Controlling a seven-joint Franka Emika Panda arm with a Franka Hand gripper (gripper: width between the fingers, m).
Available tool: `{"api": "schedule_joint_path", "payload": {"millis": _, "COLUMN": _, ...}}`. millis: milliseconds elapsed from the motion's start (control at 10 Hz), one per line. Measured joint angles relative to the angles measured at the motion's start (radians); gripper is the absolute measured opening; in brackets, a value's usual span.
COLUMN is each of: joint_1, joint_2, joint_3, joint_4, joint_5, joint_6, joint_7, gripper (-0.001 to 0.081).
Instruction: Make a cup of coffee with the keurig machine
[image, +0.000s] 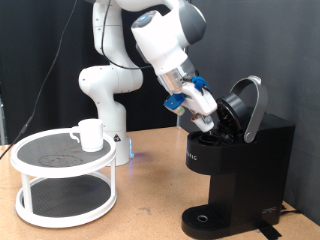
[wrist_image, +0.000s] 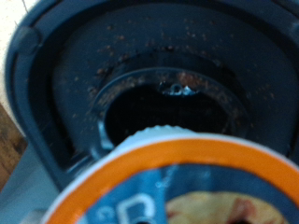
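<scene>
Coffee machine is standing lid-open; the hand is gripping a pod above the chamber at twelve o'clock, needing square alignment.

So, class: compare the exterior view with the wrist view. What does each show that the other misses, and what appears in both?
Only the exterior view shows the small white ceramic mug on the white round two-tier stand and the gripper at the machine's raised lid.

Only the wrist view shows the grounds speckling the dark pod chamber and the orange rim of the coffee pod close to the camera.

Both show the wooden table and the boxy black coffee machine, open.
</scene>
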Motion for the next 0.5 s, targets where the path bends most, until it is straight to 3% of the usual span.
{"api": "schedule_joint_path", "payload": {"millis": 500, "joint_1": 0.0, "joint_2": 0.053, "joint_3": 0.028, "joint_4": -0.002, "joint_5": 0.001, "joint_6": 0.039, "joint_7": 0.001, "gripper": 0.031}}
